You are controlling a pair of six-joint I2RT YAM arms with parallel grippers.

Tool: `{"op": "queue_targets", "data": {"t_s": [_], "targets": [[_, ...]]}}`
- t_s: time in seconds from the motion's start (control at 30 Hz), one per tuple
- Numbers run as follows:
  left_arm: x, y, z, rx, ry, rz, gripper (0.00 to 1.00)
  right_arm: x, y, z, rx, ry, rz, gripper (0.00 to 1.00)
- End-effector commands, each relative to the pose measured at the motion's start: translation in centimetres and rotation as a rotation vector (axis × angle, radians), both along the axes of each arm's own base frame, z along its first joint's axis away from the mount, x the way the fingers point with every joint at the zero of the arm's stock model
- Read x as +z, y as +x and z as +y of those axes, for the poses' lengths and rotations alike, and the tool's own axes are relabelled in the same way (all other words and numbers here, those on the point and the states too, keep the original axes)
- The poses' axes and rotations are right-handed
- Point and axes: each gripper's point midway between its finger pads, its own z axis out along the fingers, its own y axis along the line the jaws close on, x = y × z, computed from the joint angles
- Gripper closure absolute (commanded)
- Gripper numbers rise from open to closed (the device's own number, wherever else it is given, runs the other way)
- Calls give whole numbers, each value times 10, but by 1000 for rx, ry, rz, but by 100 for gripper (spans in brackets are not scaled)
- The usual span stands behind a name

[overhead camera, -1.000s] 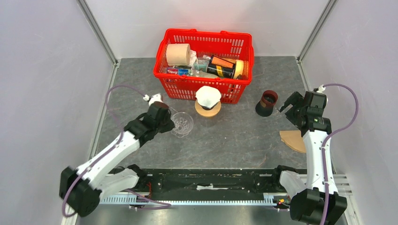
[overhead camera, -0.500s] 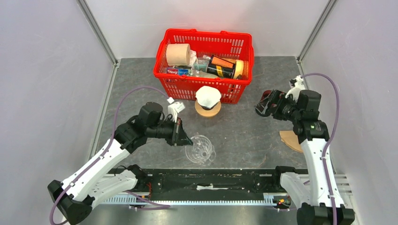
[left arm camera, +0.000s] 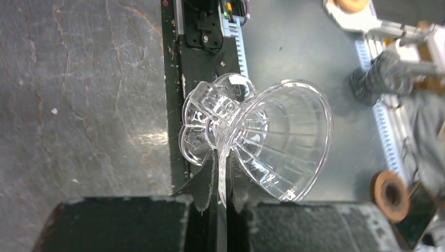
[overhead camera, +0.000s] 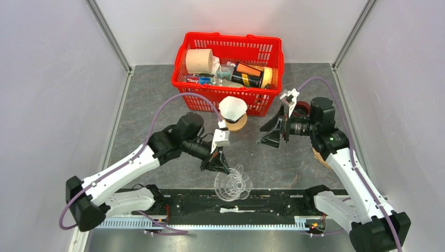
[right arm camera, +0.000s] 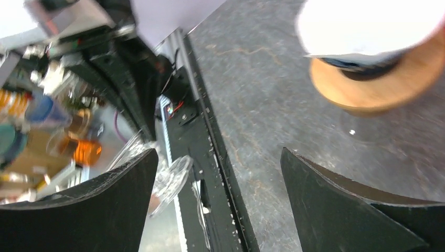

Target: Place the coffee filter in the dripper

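Gripping the clear dripper (left arm camera: pixel 273 139) by its handle at the table's (overhead camera: pixel 157 100) 6 o'clock edge, the left claw (overhead camera: pixel 217 161) was clamped shut, while the white coffee filter (overhead camera: pixel 232 107), not yet taken, sat toward 12 o'clock, with the right claw (overhead camera: pixel 274 130) wide open and empty at its 3 o'clock.
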Motion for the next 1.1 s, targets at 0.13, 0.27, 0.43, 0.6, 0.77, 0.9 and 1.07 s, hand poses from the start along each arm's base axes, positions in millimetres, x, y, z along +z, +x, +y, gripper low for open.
{"op": "queue_targets", "data": {"t_s": [0.13, 0.27, 0.43, 0.6, 0.77, 0.9, 1.07], "targets": [[12, 6, -3, -356, -99, -414, 98, -7, -80, 23, 463, 3, -424, 8], [12, 9, -4, -420, -81, -441, 98, -8, -82, 26, 490, -26, -424, 9], [16, 14, -12, -419, -65, -404, 98, -18, -87, 41, 563, -81, -426, 11], [12, 15, -14, -425, -60, -384, 98, -24, -98, 51, 660, -110, -450, 13], [15, 15, -18, -421, -63, -348, 98, -32, -107, 63, 716, -159, -459, 14], [16, 18, -22, -402, -71, -341, 98, -40, -112, 69, 748, -193, -465, 20], [17, 20, -25, -389, -68, -328, 98, -38, -115, 71, 756, -197, -481, 39]]}}
